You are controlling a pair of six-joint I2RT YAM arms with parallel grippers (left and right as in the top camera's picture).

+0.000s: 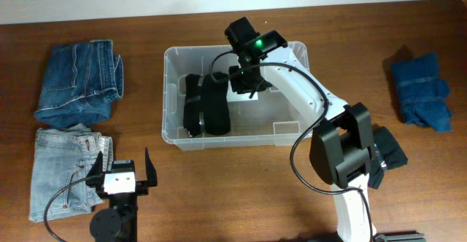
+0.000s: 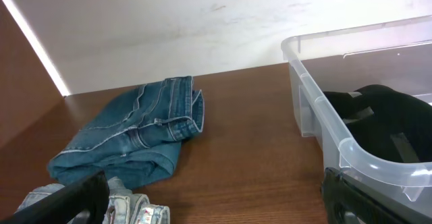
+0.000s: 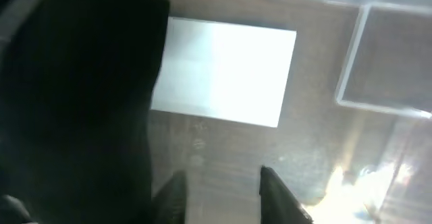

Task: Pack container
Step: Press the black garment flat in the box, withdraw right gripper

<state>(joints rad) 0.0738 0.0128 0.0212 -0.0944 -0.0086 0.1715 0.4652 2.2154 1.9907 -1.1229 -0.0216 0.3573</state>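
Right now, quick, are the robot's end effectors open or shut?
Left end effector: open, holding nothing.
Right end effector: open, empty, down inside the large clear plastic rectangular bin, beside the black folded garment.

Black right end effector [image 3: 223, 193], white arm [image 1: 288, 80]

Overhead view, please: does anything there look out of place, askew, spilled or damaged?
Nothing stands out: the container sits upright and undamaged, a folded black garment lies inside at one end, and the dark jeans beside it are folded, with nothing spilled.
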